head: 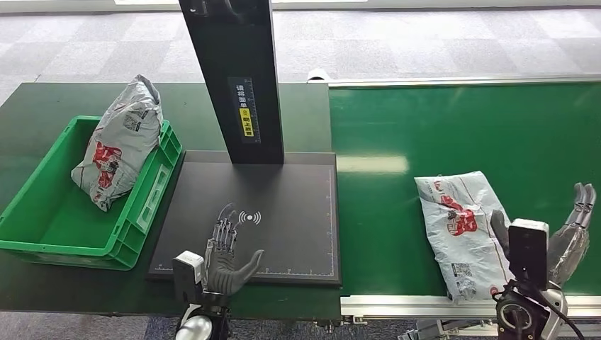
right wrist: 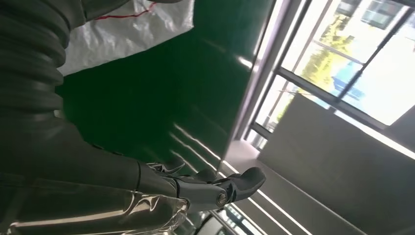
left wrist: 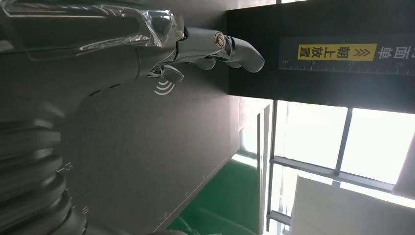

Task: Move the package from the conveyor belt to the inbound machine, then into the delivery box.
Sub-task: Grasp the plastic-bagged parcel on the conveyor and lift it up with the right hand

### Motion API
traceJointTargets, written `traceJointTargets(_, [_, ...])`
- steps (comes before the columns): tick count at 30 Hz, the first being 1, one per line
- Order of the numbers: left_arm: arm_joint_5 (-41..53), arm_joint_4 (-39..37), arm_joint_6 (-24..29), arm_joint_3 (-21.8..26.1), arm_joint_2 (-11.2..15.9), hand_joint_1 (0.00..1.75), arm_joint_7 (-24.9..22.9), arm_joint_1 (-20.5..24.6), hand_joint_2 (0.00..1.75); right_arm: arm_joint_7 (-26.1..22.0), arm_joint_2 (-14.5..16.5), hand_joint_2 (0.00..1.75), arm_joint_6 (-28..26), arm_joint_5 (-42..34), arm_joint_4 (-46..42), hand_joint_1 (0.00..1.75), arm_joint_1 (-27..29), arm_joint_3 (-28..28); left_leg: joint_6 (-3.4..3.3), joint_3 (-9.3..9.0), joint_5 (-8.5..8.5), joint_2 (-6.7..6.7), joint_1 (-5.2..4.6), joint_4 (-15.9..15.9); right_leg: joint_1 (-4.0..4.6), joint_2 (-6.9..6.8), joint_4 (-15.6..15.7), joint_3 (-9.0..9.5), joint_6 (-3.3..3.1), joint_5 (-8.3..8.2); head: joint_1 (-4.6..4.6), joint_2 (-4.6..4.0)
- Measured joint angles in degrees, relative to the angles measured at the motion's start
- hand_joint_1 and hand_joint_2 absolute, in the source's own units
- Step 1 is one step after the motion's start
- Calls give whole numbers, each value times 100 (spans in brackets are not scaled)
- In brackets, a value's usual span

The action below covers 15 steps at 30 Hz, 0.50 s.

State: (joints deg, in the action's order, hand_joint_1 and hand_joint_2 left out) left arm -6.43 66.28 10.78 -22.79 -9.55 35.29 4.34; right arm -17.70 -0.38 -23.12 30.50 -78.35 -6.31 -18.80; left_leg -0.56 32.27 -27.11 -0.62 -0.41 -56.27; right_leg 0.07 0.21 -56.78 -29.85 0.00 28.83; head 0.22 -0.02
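A grey plastic package (head: 462, 230) with red print lies flat on the green conveyor belt (head: 453, 134) near its front edge; part of it shows as the grey package (right wrist: 132, 29) in the right wrist view. My right hand (head: 567, 234) hovers open just to the right of it, fingers stretched forward. Over the front of the black inbound machine plate (head: 283, 205) my left hand (head: 227, 255) is open, fingers spread (left wrist: 230, 49) near the wireless symbol (head: 249, 217). A second grey package (head: 117, 142) leans upright in the green delivery box (head: 42, 227).
The machine's black post (head: 237, 78) rises from the back of the plate with a yellow label. The dark green table (head: 42, 99) carries the box and plate. The belt's metal rail (head: 425, 306) runs along the front. Grey carpet lies beyond.
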Motion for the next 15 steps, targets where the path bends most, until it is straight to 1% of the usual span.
traceJointTargets(2, [25,38,-3,3,-11,0,-51,-27,175,708,-162,175,589,205,324,0,-90,-216,0,0,0,0,0,0,0,0,0,1,0,0,1,0])
traceJointTargets(4, [50,74,-5,9,-14,0,-97,-57,175,1205,-351,175,1176,438,793,0,-188,-365,-1,3,0,-1,0,0,0,-2,0,2,0,0,2,0])
traceJointTargets(6, [60,111,3,21,-13,0,-133,-84,175,1377,-504,175,1564,574,1295,0,-308,-435,-1,4,1,-1,-1,0,-1,-1,0,1,1,-1,1,0])
traceJointTargets(8, [69,169,43,32,-13,0,-174,-111,175,1459,-618,175,1809,669,1798,0,-493,-456,-1,4,1,1,-1,0,0,1,0,0,1,-3,-1,0])
traceJointTargets(11, [96,286,125,61,-14,0,-239,-157,175,1548,-732,175,2017,773,2539,0,-834,-455,-2,3,2,1,0,0,0,0,0,0,1,-4,0,0])
traceJointTargets(15, [121,439,208,118,-15,0,-317,-244,175,1782,-809,175,2250,943,3279,0,-1221,-374,-2,3,3,1,1,0,2,0,-1,-1,1,-3,-1,0])
